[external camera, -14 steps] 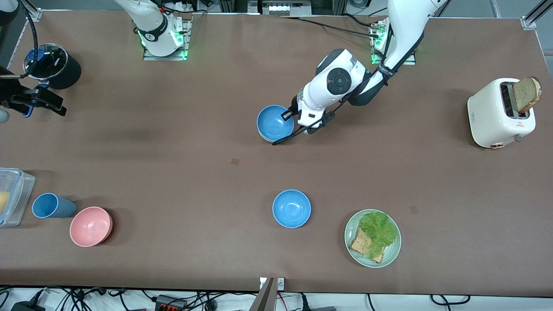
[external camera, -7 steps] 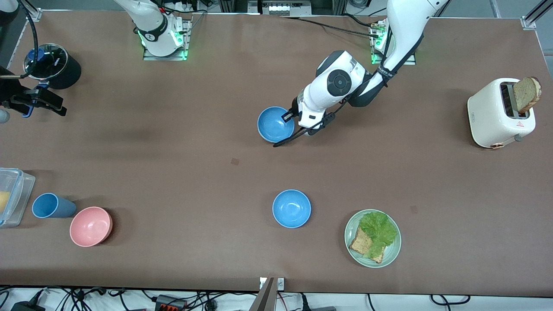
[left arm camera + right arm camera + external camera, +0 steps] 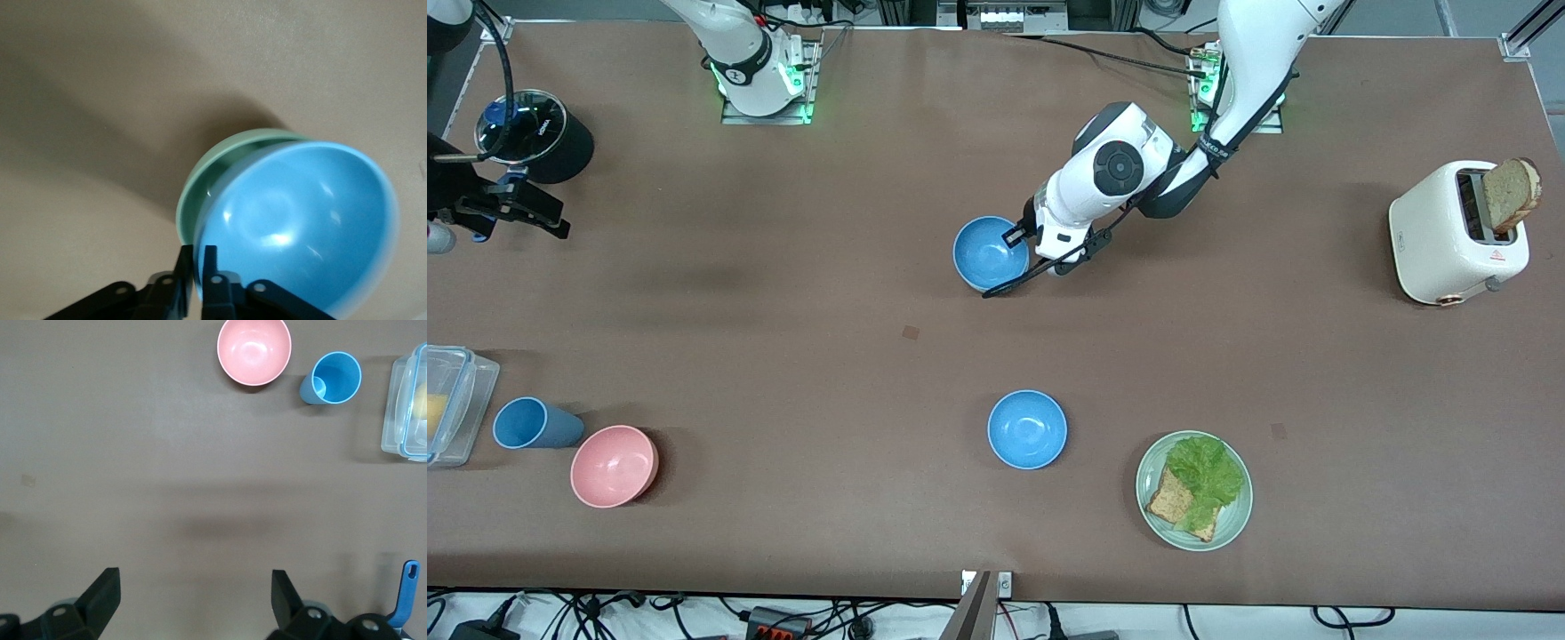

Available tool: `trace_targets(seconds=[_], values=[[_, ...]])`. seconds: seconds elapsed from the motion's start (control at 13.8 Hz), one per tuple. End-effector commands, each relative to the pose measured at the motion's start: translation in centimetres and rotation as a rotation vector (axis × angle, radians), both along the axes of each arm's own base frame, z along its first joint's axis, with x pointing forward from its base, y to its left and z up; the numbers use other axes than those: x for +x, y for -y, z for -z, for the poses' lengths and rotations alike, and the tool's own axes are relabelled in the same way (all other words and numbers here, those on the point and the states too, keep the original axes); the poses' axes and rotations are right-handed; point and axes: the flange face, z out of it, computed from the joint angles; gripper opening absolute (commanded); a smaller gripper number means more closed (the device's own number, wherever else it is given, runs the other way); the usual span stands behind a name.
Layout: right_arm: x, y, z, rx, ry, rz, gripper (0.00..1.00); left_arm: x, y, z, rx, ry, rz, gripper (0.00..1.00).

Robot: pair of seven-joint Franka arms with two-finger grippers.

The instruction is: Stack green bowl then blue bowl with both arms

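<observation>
The left gripper (image 3: 197, 267) pinches the rim of a blue bowl (image 3: 297, 227), its two black fingers (image 3: 210, 263) drawn narrow with the bowl wall between them, one inside and one outside. That blue bowl sits tilted in the green bowl (image 3: 200, 177), whose mint rim shows as a crescent just past the fingers, under the blue one. In the front view the same left gripper (image 3: 1018, 238) reaches from the left arm's base to the blue bowl (image 3: 990, 253) near the middle of the brown counter (image 3: 783, 338); the green bowl is hidden beneath it there.

A second blue bowl (image 3: 1027, 429) stands alone, nearer to the front camera and well apart from those fingers. Beside it, toward the left arm's end, a pale green plate (image 3: 1232, 520) carries lettuce and toast.

The right gripper (image 3: 193, 597) waits with its fingers (image 3: 103, 590) spread wide and holding nothing, over bare counter at the right arm's end. Ahead of them lie a pink bowl (image 3: 254, 350), a blue tumbler (image 3: 333, 379) just beside it, and a clear plastic box (image 3: 403, 407).
</observation>
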Motion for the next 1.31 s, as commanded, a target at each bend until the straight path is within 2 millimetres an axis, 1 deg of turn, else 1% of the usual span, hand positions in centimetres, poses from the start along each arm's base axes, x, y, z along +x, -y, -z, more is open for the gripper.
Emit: trace_targets(seconds=[0.0, 0.15, 0.22, 0.44, 0.58, 0.65, 0.8, 0.87, 1.02, 1.16, 1.24], values=[[-0.2, -0.1, -0.3, -0.016, 0.000, 0.001, 1.00, 0.6, -0.2, 0.0, 0.007, 0.025, 0.004, 0.22], [-0.2, -0.1, -0.3, -0.016, 0.000, 0.001, 1.00, 1.0, -0.5, -0.5, 0.008, 0.031, 0.002, 0.24], [-0.1, -0.1, -0.3, -0.016, 0.002, 0.002, 1.00, 1.3, -0.6, -1.1, 0.008, 0.042, -0.002, 0.24], [-0.1, 0.0, -0.3, -0.016, 0.000, 0.004, 1.00, 3.0, -2.2, -3.4, 0.027, 0.051, -0.013, 0.24], [-0.2, 0.0, -0.3, -0.016, -0.003, 0.004, 1.00, 3.2, -2.7, -4.4, 0.047, 0.049, 0.000, 0.24], [-0.2, -0.1, -0.2, -0.016, -0.004, 0.002, 1.00, 3.6, -3.5, -5.1, 0.050, 0.059, 0.015, 0.24], [-0.1, -0.1, -0.3, -0.016, 0.002, 0.002, 1.00, 5.3, -6.3, -7.1, 0.069, 0.073, 0.058, 0.24], [-0.1, 0.1, -0.3, -0.016, 0.003, 0.005, 1.00, 5.8, -6.7, -8.4, 0.077, 0.070, 0.090, 0.24], [-0.1, 0.0, -0.3, -0.016, 0.005, 0.003, 1.00, 7.5, -7.6, -11.1, 0.081, 0.054, 0.153, 0.25], [-0.1, 0.1, -0.2, -0.016, 0.003, 0.005, 1.00, 9.9, -10.6, -14.4, 0.078, 0.050, 0.218, 0.26], [0.0, 0.0, -0.3, -0.016, 0.005, 0.003, 1.00, 10.9, -12.3, -15.7, 0.073, 0.040, 0.262, 0.29]])
